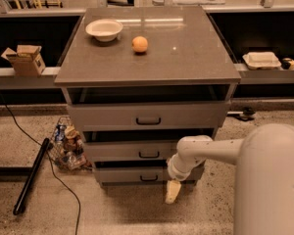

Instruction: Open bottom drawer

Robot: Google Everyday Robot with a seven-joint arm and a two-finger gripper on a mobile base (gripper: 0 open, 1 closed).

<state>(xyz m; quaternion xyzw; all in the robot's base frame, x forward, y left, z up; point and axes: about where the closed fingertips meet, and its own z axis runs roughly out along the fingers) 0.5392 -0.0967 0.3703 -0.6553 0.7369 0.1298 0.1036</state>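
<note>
Speckled stone floor (112, 209) all around, dark shelving behind, and the robot's big white body (272, 180) fills the lower right. Centre stage is the grey cabinet (147, 67), smooth matte top, three flat-fronted drawers stacked beneath. The tall top drawer (108, 116) comes first, then the middle drawer (117, 152), and right down by the floor sits the bottom drawer (122, 174), the slimmest front of the lot and not yet pulled out.

The white tubular arm (206, 151) reaches across from the right, its rounded wrist in front of that lowest front's right end. The gripper (173, 191), a pale cream wedge, hangs pointing at the floor. Spread or closed? I cannot tell.

Here's what matters: the handle (148, 178), a small black loop lying horizontal, sits up and to the left of the gripper, near but not touching. I'd judge it needs to rise, shift left and turn toward the front.

Up top, a shallow white bowl (104, 29) and a round orange (140, 44).
</note>
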